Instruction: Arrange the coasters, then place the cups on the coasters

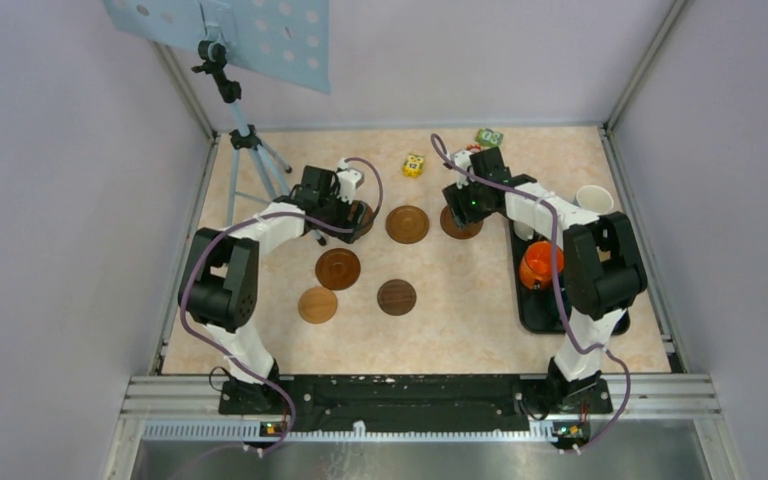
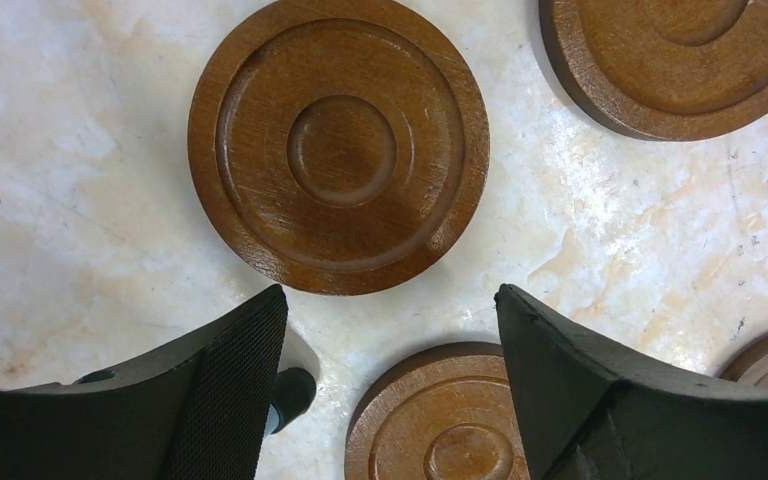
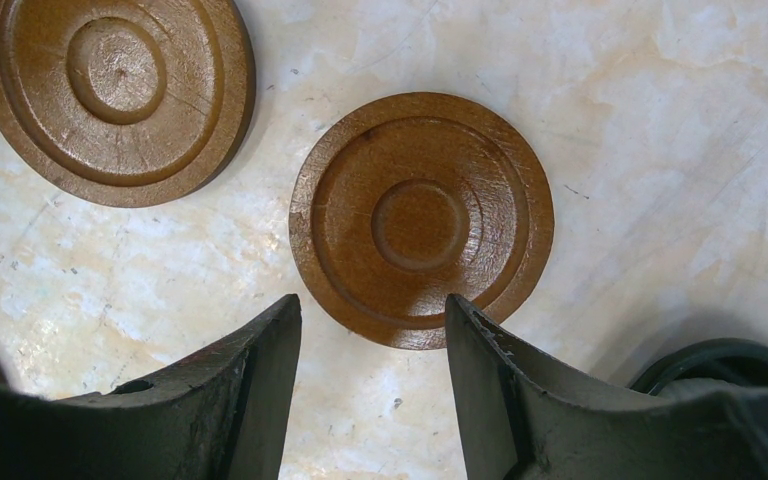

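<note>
6 coasters show overhead; left wrist shows 4.

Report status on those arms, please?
Left tool, right tool open, empty, above coasters. No cup placed; orange cup in tray. Tripod foot near left tool.

Robot lab: enclosed test table, tripod

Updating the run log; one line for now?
coasters: six on table | orange cup: on tray | left pincer: open | right pincer: open
</note>
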Controlling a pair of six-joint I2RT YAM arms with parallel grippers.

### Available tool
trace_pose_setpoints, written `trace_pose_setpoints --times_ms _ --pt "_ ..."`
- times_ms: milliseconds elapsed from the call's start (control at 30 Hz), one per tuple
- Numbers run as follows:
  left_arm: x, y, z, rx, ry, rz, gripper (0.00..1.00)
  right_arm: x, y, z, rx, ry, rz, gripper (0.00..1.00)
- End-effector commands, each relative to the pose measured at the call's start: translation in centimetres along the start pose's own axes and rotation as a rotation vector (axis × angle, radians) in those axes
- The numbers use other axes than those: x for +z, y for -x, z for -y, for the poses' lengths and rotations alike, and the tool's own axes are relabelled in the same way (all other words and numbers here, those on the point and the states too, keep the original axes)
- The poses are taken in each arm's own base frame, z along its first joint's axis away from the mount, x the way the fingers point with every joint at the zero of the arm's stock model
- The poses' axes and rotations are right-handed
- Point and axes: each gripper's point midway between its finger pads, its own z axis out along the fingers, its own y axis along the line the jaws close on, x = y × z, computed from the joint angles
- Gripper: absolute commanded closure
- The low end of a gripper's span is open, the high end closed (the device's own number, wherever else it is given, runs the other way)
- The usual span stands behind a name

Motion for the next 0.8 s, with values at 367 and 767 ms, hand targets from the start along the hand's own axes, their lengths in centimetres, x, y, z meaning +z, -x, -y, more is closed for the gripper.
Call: trace_pose_setpoints --times_ms 367,767 --pt "-1.7 0.0 -4.0 -0.063 0.106 0.026 0.18 -2.0 2.9 0.2 -0.018 -0.004 0.092 0.45" --pt "-2.5 0.3 -4.7 -0.008 0.025 0.055 0.18 -3.0 3.0 -2.0 -0.033 0.095 0.119 0.45"
